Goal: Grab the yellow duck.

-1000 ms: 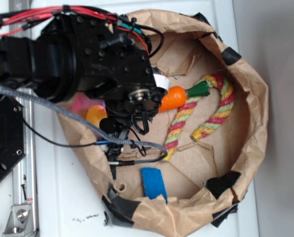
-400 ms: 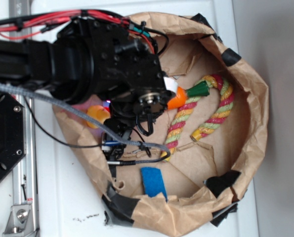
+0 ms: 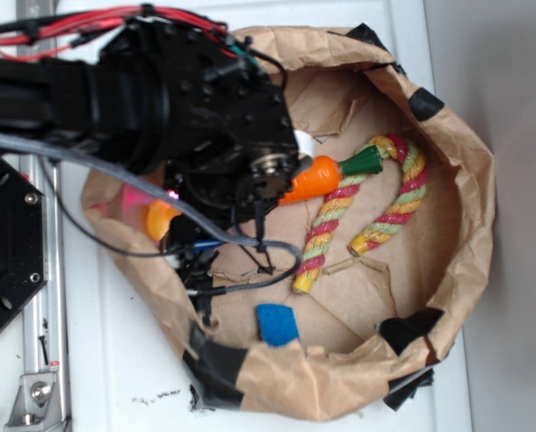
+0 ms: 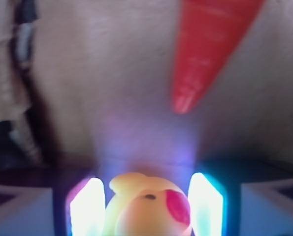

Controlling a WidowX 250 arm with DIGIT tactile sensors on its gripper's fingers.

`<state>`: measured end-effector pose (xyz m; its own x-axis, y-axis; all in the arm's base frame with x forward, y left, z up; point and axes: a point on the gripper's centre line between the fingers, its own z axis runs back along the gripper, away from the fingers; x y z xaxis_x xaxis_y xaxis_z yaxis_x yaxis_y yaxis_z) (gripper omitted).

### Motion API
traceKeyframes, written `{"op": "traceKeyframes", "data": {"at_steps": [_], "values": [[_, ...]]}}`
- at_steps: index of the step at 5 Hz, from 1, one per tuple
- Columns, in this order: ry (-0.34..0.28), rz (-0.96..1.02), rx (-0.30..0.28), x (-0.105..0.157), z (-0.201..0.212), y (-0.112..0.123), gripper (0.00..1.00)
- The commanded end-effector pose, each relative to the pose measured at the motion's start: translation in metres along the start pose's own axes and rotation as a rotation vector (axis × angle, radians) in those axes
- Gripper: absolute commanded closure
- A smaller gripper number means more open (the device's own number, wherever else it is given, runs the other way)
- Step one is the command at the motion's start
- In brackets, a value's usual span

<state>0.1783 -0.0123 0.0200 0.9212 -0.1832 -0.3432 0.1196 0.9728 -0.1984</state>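
We saw the gripper (image 4: pixel 146 209) closed around the small yellow rubber duck (image 4: pixel 148 206) — squeezed between glowing fingers (image 4: pixel 87 206), apparently for lifting.

The duck (image 4: pixel 147 206) sits between the gripper (image 4: pixel 146 209) fingers (image 4: pixel 87 209), seemingly touching both. The carrot (image 4: pixel 208 46) lies ahead, to the right. In the exterior view, the rope (image 3: pixel 362 211) lies beyond the carrot, inside the paper bag (image 3: pixel 466 216).
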Motion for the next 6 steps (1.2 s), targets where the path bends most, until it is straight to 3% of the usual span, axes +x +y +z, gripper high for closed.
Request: {"op": "traceKeyframes", "data": {"at_steps": [1, 2, 4, 6], "values": [[-0.182, 0.019, 0.118, 0.010, 0.050, -0.002, 1.00], [-0.312, 0.028, 0.165, 0.018, 0.084, -0.003, 1.00], [-0.459, 0.032, 0.232, 0.012, 0.125, -0.014, 1.00], [-0.548, 0.070, 0.222, 0.006, 0.144, -0.013, 1.00]]}}
